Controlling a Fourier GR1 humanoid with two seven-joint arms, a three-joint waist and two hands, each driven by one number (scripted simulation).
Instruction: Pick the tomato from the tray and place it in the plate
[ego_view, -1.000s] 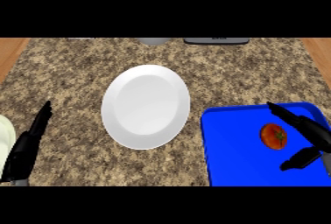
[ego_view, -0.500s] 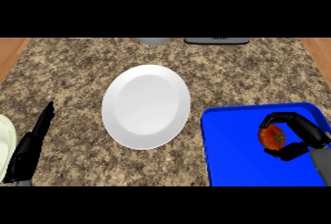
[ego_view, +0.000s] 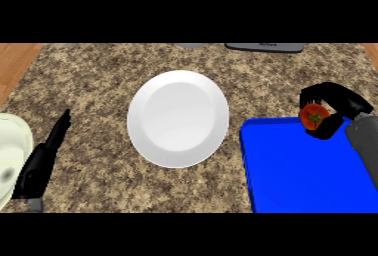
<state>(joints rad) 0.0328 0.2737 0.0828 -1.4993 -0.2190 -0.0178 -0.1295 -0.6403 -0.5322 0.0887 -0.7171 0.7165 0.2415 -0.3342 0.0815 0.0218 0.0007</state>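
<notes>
From my seat I see only part of the tomato (ego_view: 314, 116): the black fingers of the right hand (ego_view: 334, 106) curl round it and cover its sides, leaving the red face with its small green stem mark showing. It sits in that grasp at the far edge of the blue tray (ego_view: 303, 170), over the line where the tray meets the counter (ego_view: 88, 80), and I cannot tell whether it touches the tray or hangs above it. The tray is cut off at the right and at the bottom of the view, so I cannot make out its full outline. The right forearm is a grey shape running off the right edge. The left hand (ego_view: 46, 155) shows at the lower left with fingers straight and pointing away from me, resting and holding nothing; its wrist is lost at the lower edge. Just beside it a pale rounded thing (ego_view: 10, 150) is cut by the left edge, and I cannot say what it is. At the far edge of the counter two grey things (ego_view: 264, 47) are sliced off. Counting: one tomato, one white plate (ego_view: 179, 118) lying bare mid-counter well apart from the tomato, one tray, two hands.
</notes>
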